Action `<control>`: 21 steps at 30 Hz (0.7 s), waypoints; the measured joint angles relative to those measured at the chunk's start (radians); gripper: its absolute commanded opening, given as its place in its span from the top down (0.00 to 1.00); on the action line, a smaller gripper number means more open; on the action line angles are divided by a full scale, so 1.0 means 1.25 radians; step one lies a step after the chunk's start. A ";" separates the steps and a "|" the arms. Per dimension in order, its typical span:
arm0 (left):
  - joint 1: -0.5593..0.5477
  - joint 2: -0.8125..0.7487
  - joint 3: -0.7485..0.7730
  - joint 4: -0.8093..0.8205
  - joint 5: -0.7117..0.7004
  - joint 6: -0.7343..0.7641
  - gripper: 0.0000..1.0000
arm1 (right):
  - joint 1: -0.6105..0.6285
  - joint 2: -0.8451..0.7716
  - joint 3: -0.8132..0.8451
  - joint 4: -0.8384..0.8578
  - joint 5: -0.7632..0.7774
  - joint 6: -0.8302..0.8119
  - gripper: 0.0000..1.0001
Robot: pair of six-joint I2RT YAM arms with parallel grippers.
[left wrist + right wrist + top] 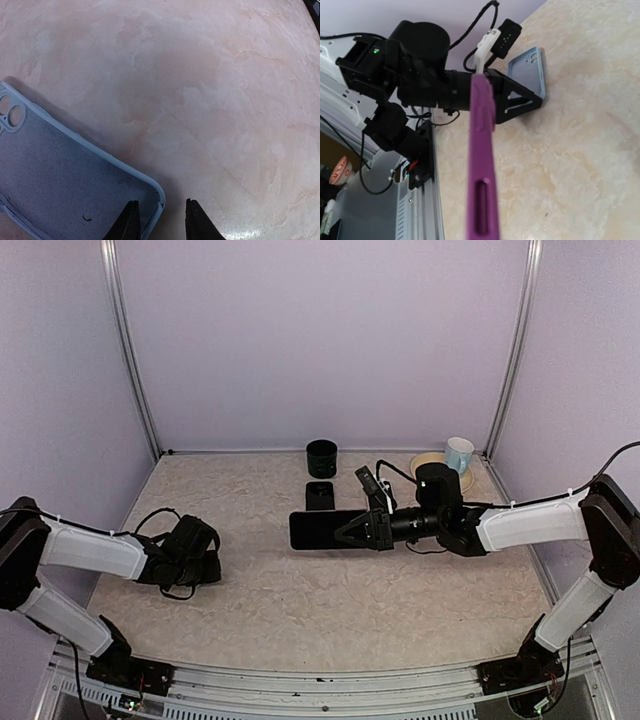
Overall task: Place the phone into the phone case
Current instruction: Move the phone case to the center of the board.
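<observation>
The phone (318,529) shows a dark screen in the top view and a purple edge (482,165) in the right wrist view. It hangs above the table's middle, and my right gripper (350,531) is shut on its right end. The light blue phone case (60,175) lies open side up at the table's left. My left gripper (161,204) is down at the case's corner, one finger inside the rim and one outside, with gaps on both sides. From above, the left gripper (205,562) hides the case. The right wrist view shows the case (529,67) under the left fingers (517,97).
A dark green cup (322,457) and a small black block (320,494) stand at the back middle. A tan plate (430,462) and a white and blue cup (459,453) sit in the back right corner. The metal frame rail (417,200) runs along the near edge.
</observation>
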 measured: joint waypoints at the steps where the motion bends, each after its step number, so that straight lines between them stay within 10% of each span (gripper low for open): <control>1: 0.001 0.007 0.005 0.000 0.000 0.000 0.70 | 0.000 0.000 0.000 0.000 0.000 0.000 1.00; 21: 0.008 0.043 0.029 -0.001 -0.030 -0.037 0.95 | 0.000 0.000 0.000 -0.001 -0.002 -0.001 1.00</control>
